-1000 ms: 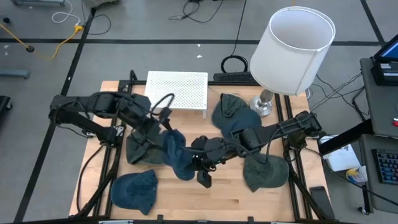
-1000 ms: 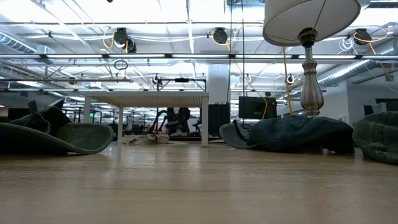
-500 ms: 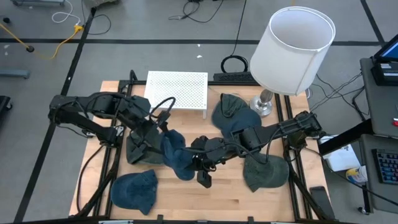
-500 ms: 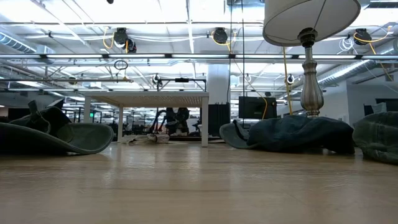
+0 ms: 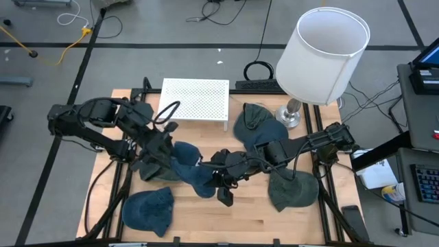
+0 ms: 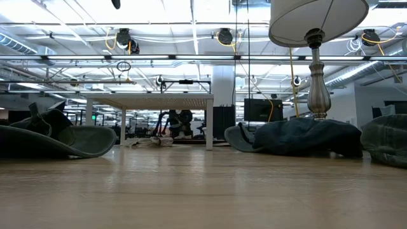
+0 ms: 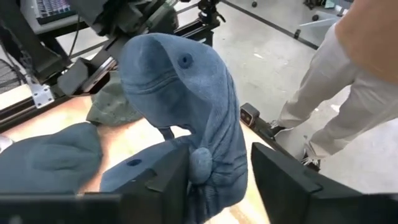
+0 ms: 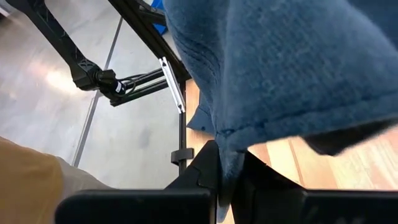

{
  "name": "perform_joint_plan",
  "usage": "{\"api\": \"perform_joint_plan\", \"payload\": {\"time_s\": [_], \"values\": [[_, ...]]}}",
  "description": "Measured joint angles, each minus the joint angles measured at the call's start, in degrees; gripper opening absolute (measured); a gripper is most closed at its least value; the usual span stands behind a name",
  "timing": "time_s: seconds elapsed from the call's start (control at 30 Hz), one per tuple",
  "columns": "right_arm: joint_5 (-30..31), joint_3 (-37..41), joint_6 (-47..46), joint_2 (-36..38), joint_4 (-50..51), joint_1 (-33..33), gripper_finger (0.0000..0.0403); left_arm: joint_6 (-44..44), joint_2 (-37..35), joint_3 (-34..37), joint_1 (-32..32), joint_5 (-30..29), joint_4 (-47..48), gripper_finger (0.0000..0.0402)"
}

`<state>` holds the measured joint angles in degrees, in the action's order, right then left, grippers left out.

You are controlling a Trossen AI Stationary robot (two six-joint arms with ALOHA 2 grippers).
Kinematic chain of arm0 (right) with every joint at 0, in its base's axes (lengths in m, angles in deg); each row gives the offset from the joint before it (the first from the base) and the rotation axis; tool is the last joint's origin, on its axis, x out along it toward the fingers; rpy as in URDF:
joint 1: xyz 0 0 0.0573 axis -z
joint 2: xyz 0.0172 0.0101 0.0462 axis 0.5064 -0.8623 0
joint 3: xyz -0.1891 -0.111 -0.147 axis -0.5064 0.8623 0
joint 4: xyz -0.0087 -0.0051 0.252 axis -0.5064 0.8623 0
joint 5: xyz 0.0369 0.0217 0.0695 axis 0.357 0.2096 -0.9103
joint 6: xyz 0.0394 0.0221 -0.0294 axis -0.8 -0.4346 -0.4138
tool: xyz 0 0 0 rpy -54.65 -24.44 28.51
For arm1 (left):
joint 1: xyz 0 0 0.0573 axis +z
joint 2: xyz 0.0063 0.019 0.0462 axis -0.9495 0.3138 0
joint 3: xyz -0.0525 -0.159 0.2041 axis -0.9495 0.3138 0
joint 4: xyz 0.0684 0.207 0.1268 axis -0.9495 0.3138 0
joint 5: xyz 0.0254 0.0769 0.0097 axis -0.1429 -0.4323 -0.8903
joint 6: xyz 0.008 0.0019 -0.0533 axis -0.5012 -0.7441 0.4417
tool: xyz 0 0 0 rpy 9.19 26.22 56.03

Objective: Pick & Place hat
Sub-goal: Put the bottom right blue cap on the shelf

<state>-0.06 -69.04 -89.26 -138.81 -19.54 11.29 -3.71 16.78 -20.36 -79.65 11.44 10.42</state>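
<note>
A blue hat (image 5: 188,168) hangs above the table's middle between my two grippers. My left gripper (image 5: 169,147) comes from the left and is closing on its upper part. My right gripper (image 5: 214,177) comes from the right and is shut on its lower edge. In the left wrist view the blue hat (image 7: 186,93) rises beyond the fingers as a rounded crown. The right wrist view shows the blue hat (image 8: 292,62) filling the picture above the fingers. My left gripper has a bunched fold of the hat's cloth (image 7: 208,165) between its two fingers, several layers thick. It comes slanting down from the table's left side. The hat is clear of the table. My right gripper pinches the hat's hemmed edge (image 8: 225,142) between its two shut fingers. It comes slanting down from the table's right side. The rest of the hat spreads beyond the fingers, clear of the table.
Other hats lie on the table: a dark green one (image 5: 152,167) under the left arm, a blue one (image 5: 147,209) near left, a blue-green one (image 5: 257,127) far right, a green one (image 5: 293,191) near right. A white rack (image 5: 195,99) and a lamp (image 5: 322,48) stand at the back.
My left gripper has narrowed onto the blue hat's bunched cloth and gone toward the table's left edge. The hat's upper part has been drawn leftward and spread out. Its lower edge has stayed in my still right gripper.
</note>
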Motion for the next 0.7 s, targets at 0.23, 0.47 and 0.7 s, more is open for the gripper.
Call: {"api": "perform_joint_plan", "payload": {"time_s": [0.23, 0.47, 0.7], "values": [[0.0, 0.0, 0.0, 0.0, 0.0, 0.0, 0.0006, 0.7, 0.0, 0.0, -0.5, 0.0, 0.3, 0.0067], [-0.1, 0.0, 0.0, 0.0, -0.7, 0.0, 0.0008, 0.7, -1.2, 0.0, -0.5, 0.0, -0.1, 0.0025], [-1.9, 0.0, 2.4, 0.4, -3.6, -0.2, 0.0073, 0.7, -1.3, 0.0, -0.5, -2.6, -0.1, 0.0025]]}}
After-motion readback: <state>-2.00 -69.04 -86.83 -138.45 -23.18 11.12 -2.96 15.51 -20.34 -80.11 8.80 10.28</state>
